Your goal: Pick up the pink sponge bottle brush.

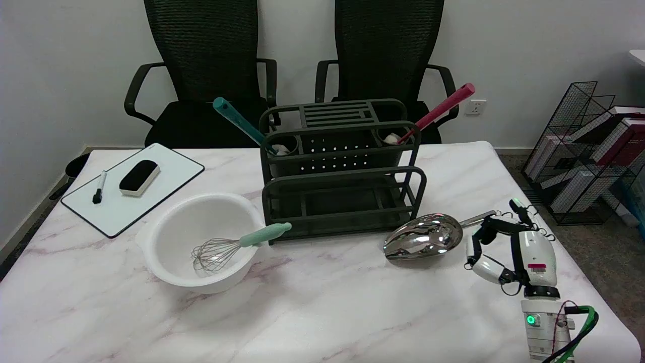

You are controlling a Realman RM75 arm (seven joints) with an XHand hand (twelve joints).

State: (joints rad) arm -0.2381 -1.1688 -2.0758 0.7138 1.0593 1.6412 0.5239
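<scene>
The pink bottle brush [439, 112] stands in the right cup of a dark green rack [342, 171], its pink handle leaning up and to the right; its sponge head shows as a pale lump inside the cup. A teal-handled brush [241, 123] leans out of the rack's left cup. My right hand [509, 247] hovers over the table's right side, well below and to the right of the pink brush. Its fingers are apart and slightly bent, holding nothing.
A shiny metal scoop [426, 237] lies just left of my hand. A white bowl [201, 242] with a mint-handled whisk [237, 244] sits at the rack's lower left. A whiteboard [133, 186] with eraser and marker lies far left. Two black chairs stand behind the table.
</scene>
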